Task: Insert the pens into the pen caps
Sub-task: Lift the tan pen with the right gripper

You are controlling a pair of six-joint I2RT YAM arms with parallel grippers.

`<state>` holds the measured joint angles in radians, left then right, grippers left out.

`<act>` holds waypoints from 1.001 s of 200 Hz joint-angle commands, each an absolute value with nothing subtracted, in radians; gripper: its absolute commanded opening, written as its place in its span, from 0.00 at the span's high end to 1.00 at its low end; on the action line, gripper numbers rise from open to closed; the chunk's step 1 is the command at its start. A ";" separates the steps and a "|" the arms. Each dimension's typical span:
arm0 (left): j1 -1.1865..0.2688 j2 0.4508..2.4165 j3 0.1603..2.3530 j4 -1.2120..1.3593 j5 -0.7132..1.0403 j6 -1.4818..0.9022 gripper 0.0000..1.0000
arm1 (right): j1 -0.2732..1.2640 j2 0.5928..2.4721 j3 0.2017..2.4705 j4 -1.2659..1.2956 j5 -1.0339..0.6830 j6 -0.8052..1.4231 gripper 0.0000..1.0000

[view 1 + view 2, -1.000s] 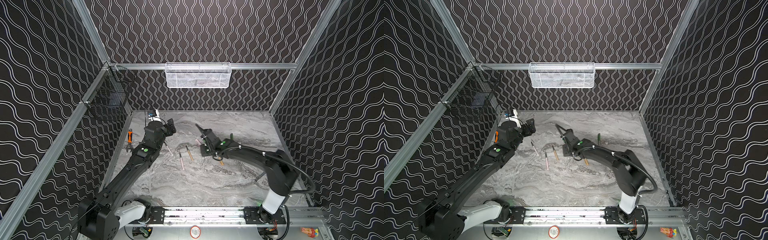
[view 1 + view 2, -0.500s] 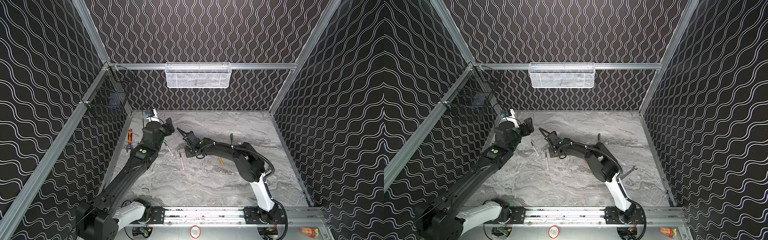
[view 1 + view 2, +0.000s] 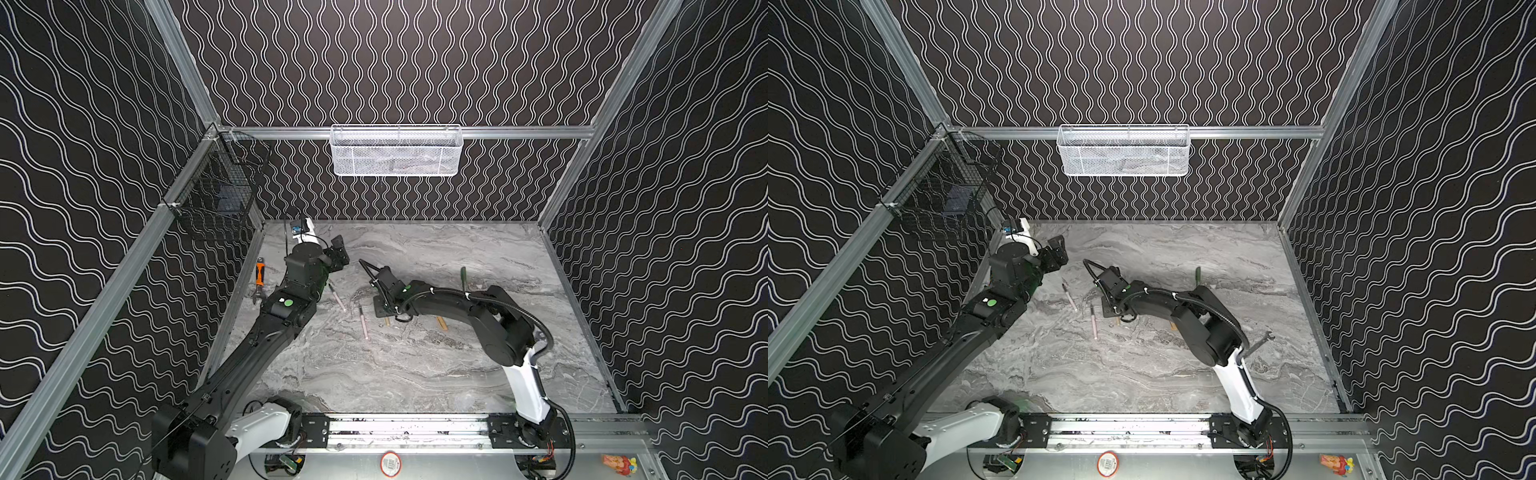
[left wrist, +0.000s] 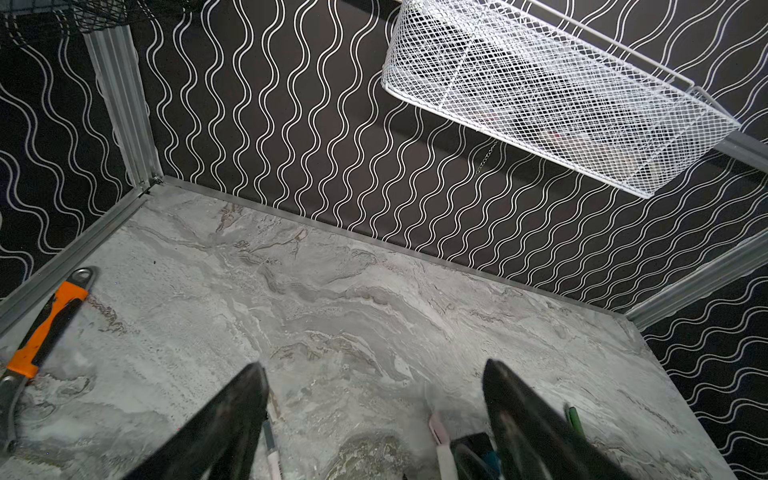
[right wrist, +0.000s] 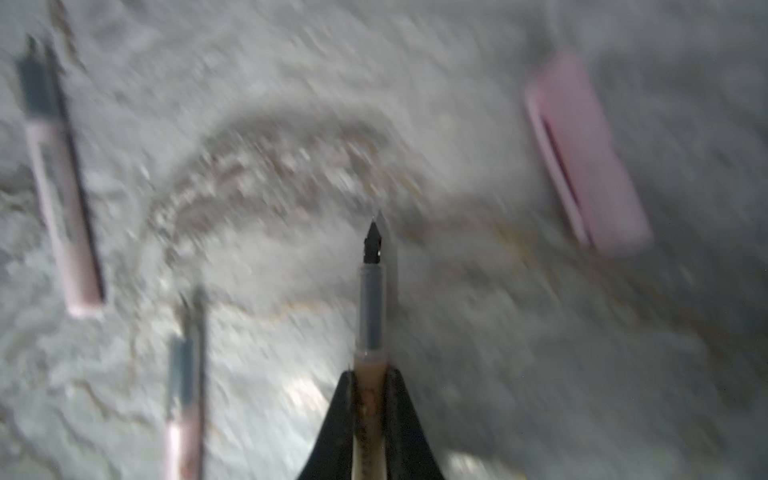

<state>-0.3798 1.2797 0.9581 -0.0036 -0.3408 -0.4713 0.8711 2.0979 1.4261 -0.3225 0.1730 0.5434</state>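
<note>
Marble tabletop [image 5: 498,353] blurred; gold-tan pen [image 5: 371,316] half hidden between jaws.

Both arms were black with white base links [image 3: 525,386] — a green dot [image 3: 287,301] on the left arm [image 3: 249,353], tapered black fingers [image 5: 332,428] on the right gripper [image 5: 370,374].

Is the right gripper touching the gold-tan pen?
Touching. In the right wrist view the right gripper is shut on the gold-tan pen, its jaws pressing both sides.

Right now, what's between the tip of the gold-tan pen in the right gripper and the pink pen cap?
Nothing: bare marble tabletop between gold-tan pen and pink pen cap, shown in the blurred right wrist view.
</note>
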 commanded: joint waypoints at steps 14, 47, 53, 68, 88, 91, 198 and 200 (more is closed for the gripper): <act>-0.379 1.289 0.966 0.012 -0.335 -0.480 0.16 | 0.873 1.914 1.195 -0.260 0.228 0.686 0.89; -0.377 1.298 0.966 0.013 -0.323 -0.487 0.16 | 0.871 1.800 1.037 -0.252 0.253 0.771 0.87; -0.378 1.298 0.965 0.015 -0.322 -0.487 0.16 | 0.869 1.794 1.019 -0.247 0.250 0.777 0.87; -0.378 1.298 0.963 0.019 -0.321 -0.490 0.16 | 0.858 1.792 1.004 -0.245 0.232 0.778 0.84; -0.379 1.298 0.964 0.014 -0.325 -0.486 0.16 | 0.850 1.815 1.015 -0.270 0.234 0.772 0.84; -0.379 1.299 0.963 0.016 -0.325 -0.486 0.16 | 0.850 1.818 1.017 -0.271 0.234 0.770 0.84; -0.379 1.289 0.967 0.017 -0.321 -0.479 0.16 | 0.791 1.886 1.149 -0.428 0.161 0.644 0.71; -0.379 1.289 0.967 0.017 -0.322 -0.479 0.16 | 0.790 1.887 1.153 -0.431 0.161 0.643 0.71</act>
